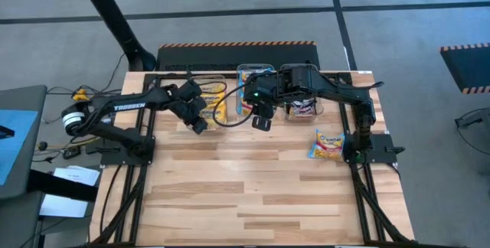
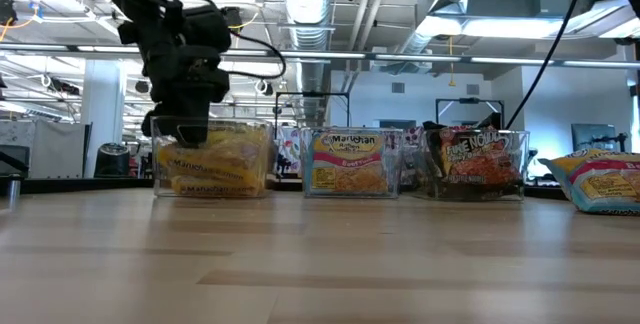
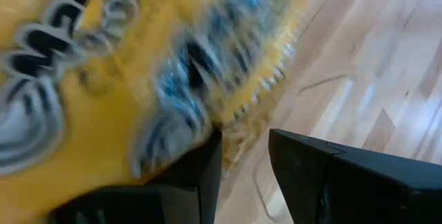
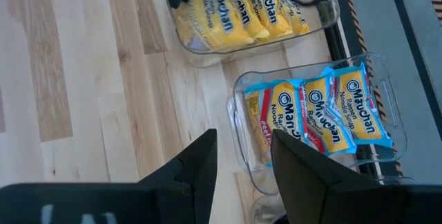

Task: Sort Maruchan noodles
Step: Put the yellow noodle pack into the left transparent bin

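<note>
Left arm reached in from the tabletop's [image 1: 253,194] left edge. Left hand [image 1: 197,119] sat at the near rim of the left bin [image 2: 212,160], fingers apart with a narrow gap between them, nothing gripped. In its wrist view a yellow packet [image 3: 103,65] filled most of the frame, blurred, dark lettering just readable, crimped edge just beside the fingers [image 3: 200,175].

Left bin held the yellow-orange packets [image 4: 238,13], stacked on edge and leaning, each printed with the blue Maruchan name. Flat, rectangular, glossy plastic.

Middle bin [image 4: 314,124], just beside the left one along the far edge, held light blue packets [image 4: 324,113] with pink and yellow panels, three faces showing side by side in the right wrist view. From table height one stood upright against the front wall [image 2: 348,162], yellow face with a pink band.

Right hand [image 1: 262,118] hovered over the bare boards just in front of the middle bin, fingers parted and empty.

Right bin [image 2: 478,164], under the right arm's forearm, held dark maroon-black packets [image 2: 470,159] with red and orange print.

One loose packet [image 1: 328,144], light blue with yellow and pink, lay flat on the tabletop near the right edge, in front of the right bin and apart from it.
</note>
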Motion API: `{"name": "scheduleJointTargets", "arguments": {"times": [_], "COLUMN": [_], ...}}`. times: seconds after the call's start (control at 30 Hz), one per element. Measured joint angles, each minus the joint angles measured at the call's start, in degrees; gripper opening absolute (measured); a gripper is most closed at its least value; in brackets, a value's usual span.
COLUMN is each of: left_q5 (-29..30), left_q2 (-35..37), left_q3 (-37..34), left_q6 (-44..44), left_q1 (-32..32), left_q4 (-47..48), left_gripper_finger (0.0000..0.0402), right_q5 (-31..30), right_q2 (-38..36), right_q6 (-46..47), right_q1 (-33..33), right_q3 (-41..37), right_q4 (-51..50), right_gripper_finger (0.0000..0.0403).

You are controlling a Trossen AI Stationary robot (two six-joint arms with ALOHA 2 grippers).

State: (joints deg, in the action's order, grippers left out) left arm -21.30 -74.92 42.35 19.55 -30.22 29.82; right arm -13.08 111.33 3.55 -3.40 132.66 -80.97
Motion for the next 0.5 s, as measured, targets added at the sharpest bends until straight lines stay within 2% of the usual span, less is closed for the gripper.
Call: {"name": "scheduleJointTargets", "arguments": {"times": [0.17,0.37,0.5], "left_q5": [0.74,8.66,10.67], "left_q2": [-3.53,-4.65,-4.65], "left_q3": [0.10,0.04,-0.02], "left_q6": [0.05,0.70,1.60], "left_q1": [0.02,-0.15,-1.13], "left_q4": [-1.34,-1.78,-3.88], "left_gripper_finger": [0.0116,0.0114,0.0099], "right_q5": [0.00,0.00,0.00], "right_q2": [0.00,0.00,0.00], "right_q6": [-0.02,0.06,0.88], "right_q1": [0.00,0.00,0.00], "right_q3": [0.00,0.00,0.00], "right_q4": [0.00,0.00,0.00], "right_gripper_finger": [0.0159,0.0159,0.0159]}}
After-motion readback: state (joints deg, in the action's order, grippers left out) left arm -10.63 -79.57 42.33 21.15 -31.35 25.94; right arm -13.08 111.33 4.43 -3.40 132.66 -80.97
